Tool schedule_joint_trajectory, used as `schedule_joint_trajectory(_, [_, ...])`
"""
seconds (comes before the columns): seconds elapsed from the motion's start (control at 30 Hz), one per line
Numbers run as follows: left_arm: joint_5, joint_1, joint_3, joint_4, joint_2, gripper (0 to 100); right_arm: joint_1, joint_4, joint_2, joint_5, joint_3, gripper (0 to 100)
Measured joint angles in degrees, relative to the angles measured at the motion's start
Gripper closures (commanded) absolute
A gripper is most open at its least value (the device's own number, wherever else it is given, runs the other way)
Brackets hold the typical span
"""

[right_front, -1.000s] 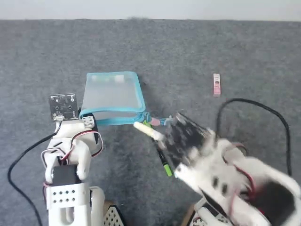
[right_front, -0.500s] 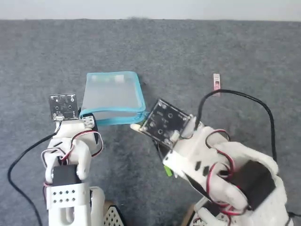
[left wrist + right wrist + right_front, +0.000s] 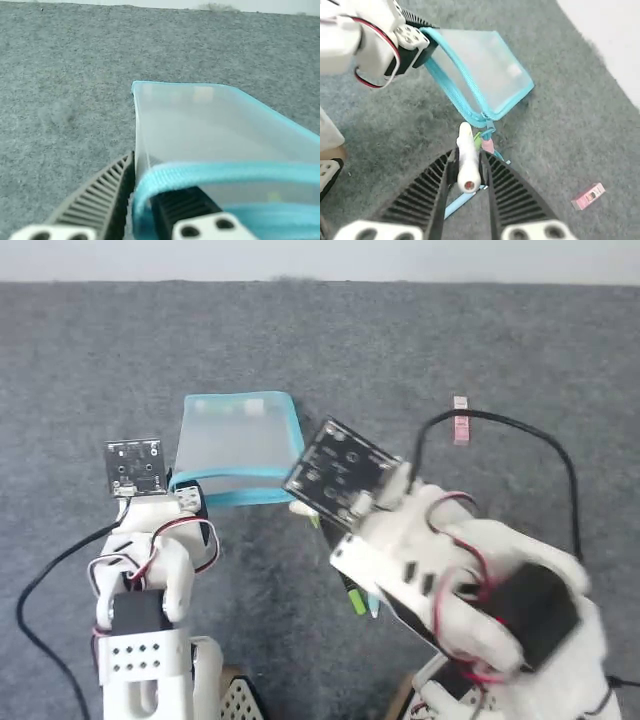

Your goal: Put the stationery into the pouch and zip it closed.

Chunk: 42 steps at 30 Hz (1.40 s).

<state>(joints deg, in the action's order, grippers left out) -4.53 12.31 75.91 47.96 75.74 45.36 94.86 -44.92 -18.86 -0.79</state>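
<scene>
The clear pouch [image 3: 240, 445] with turquoise trim lies on the grey carpet, its zipper edge held up and open, facing the arms. My left gripper [image 3: 142, 175] is shut on the pouch's [image 3: 200, 130] near corner, at the left end of the zipper edge. My right gripper [image 3: 468, 155] is shut on a white pen [image 3: 465, 137] pointing at the pouch's [image 3: 480, 70] zipper end, where a pink and green pull [image 3: 485, 143] hangs. In the high view the pen's tip [image 3: 299, 508] pokes out from under the right arm. A green pen [image 3: 352, 595] and a blue pen [image 3: 372, 606] lie under that arm.
A small pink eraser [image 3: 460, 420] lies alone at the right, also seen as the pink eraser [image 3: 587, 196] beyond my right gripper. The left arm's gripper [image 3: 410, 45] shows at the pouch's near corner. A black cable [image 3: 520, 435] loops over the carpet at right.
The right arm swung left and forward over the pens toward the pouch's zipper end, covering most of the white pen. The left arm and pouch stayed put.
</scene>
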Motion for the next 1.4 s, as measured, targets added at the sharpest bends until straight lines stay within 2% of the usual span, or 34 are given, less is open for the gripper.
schedule_joint_trajectory(0.17, [0.0,0.0,0.0,0.0,0.0,99,4.6,5.7,-0.4,0.0,-11.3,99.3])
schedule_joint_trajectory(0.47, [0.0,0.0,0.0,0.0,0.0,99,6.9,1.0,-0.6,0.0,-12.0,99.3])
schedule_joint_trajectory(0.77, [0.0,0.0,0.0,0.0,0.0,99,7.3,-10.9,0.7,0.0,-0.3,99.3])
schedule_joint_trajectory(1.07, [0.0,0.0,0.0,0.0,0.0,99,7.5,-17.8,0.7,0.0,8.2,99.3])
schedule_joint_trajectory(1.4, [0.0,0.0,0.0,0.0,0.0,99,5.3,-36.1,0.7,0.0,26.7,99.3])
